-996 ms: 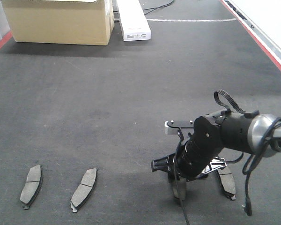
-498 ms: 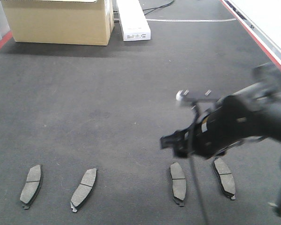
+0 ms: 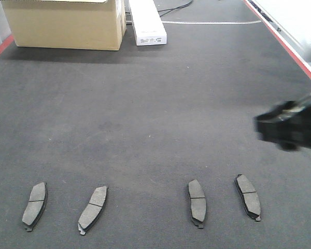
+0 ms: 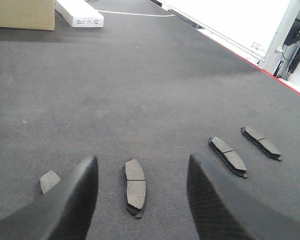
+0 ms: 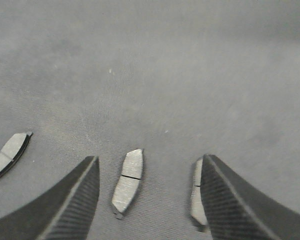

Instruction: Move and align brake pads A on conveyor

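Several dark grey brake pads lie in a row along the near part of the conveyor belt. Two are at the left and two at the right. My right gripper is a blurred dark shape at the right edge, raised and clear of the pads. In the right wrist view it is open, with one pad on the belt between the fingers and another half hidden by the right finger. My left gripper is open above a pad.
A cardboard box and a white carton stand at the belt's far end. Red side rails run along the right and left edges. Two more pads lie right of the left gripper.
My right arm has risen from the third pad and swung off to the right edge. That pad now lies uncovered on the belt. The other pads have not moved.
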Robot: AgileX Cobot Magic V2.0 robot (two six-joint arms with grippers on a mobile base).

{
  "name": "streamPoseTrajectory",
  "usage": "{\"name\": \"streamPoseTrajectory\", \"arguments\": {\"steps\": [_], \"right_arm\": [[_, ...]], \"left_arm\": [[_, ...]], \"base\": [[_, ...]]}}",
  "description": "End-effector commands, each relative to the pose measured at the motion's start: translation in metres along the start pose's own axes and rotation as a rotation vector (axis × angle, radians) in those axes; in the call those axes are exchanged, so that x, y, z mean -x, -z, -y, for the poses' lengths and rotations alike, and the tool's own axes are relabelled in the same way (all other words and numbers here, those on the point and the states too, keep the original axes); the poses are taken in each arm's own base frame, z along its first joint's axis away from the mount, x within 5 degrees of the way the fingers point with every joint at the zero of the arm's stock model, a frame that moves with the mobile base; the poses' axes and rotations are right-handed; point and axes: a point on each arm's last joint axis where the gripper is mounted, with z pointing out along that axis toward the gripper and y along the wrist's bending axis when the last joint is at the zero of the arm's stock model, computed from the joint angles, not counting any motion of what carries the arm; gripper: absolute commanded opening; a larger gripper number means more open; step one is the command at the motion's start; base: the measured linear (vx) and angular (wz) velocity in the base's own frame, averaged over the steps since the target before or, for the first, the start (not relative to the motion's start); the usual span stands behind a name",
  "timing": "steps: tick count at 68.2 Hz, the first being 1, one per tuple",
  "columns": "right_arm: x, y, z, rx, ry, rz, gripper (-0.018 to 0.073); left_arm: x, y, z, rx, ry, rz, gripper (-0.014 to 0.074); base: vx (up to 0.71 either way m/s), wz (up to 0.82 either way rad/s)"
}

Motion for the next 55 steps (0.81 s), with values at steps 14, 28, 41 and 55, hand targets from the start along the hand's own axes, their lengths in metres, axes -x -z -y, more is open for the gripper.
{"name": "streamPoseTrajectory", "arguments": {"steps": [14,28,41,55], "right_arm": [[-0.015,0.087,0.015,0.035,0.031,0.298,0.0435],[-0.076,0.079,0.024,0.061,0.031,0.337,0.0435],[-0.127,0.078,0.032,0.087,0.031,0.445,0.0435],[-0.168,0.068,0.037,0.101,0.075,0.569,0.0435]], "left_arm": [[0.013,0.001,0.003,-0.024,0.0,0.085,0.0376],[0.013,0.001,0.003,-0.025,0.001,0.085,0.0376],[0.013,0.001,0.003,-0.024,0.0,0.085,0.0376],[0.013,0.001,0.003,-0.024,0.0,0.084,0.0376]], "base": [[0.0,0.0],[0.0,0.0],[0.0,0.0],[0.0,0.0]]}}
